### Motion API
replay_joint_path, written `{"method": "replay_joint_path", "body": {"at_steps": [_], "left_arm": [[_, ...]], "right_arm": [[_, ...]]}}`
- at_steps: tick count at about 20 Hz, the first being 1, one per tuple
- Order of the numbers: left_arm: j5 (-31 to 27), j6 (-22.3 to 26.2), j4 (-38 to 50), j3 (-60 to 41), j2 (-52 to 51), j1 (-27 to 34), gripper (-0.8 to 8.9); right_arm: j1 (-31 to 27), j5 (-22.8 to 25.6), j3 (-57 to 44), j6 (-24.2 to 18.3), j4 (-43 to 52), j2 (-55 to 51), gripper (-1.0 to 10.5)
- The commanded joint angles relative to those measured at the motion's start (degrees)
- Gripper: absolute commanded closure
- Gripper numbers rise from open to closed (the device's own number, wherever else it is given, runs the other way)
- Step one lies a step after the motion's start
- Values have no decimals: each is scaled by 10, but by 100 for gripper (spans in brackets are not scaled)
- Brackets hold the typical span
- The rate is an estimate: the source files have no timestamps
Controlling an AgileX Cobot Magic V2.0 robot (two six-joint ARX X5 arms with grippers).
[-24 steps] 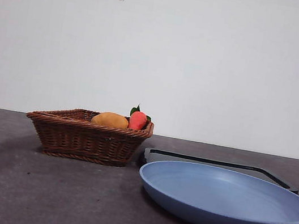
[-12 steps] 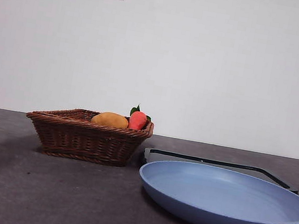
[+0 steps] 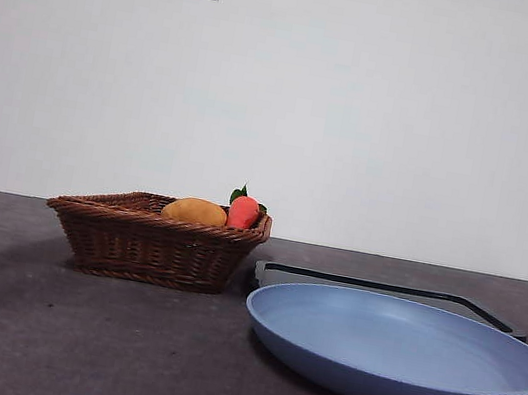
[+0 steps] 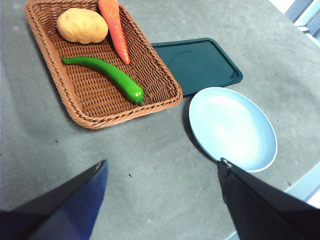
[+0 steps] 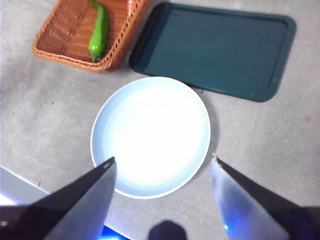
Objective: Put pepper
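The pepper point(image 4: 107, 76) lies on the floor of the wicker basket point(image 4: 80, 111), where the front view hides it behind the basket's wall; nothing in that view has shifted from the frames a second and half a second ago. In the left wrist view the pepper runs slantwise across the basket's middle, with a pale yellow-brown rounded fruit point(image 4: 82, 25) at its 12 o'clock and an orange carrot-shaped piece point(image 4: 115, 29) at its 1 o'clock, none of them touching it. The front view shows only the tops of these two over the rim point(image 3: 159, 222). Just beside the basket sits a dark green tray point(image 4: 197, 64), bare, and near both rests a light blue plate point(image 4: 232, 129), also bare. The left gripper point(image 4: 162, 182) hangs well above the table with its jaws spread wide, holding nothing. The right gripper point(image 5: 162, 170) hangs over the plate's edge, jaws likewise spread wide and holding nothing.
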Motion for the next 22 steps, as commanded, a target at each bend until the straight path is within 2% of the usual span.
{"method": "replay_joint_path", "body": {"at_steps": [1,4,11,18,21,22], "left_arm": [[3,4,7,7,2,-2,423],[4,3,10,7,2,-2,423],[4,0,12,7,2,-2,423],[4,0,12,7,2,-2,423],[4,0,11,7,2,-2,423],[4,0,12,7,2,-2,423]], "right_arm": [[2,0,9,5,3,21,610],[2,0,9,5,13,75,610],[7,0,9,4,72,276,625],[44,8,9,3,143,433,638],[58,75,9,-5,155,465,638],[58,79,9,-7,155,470,638]]}}
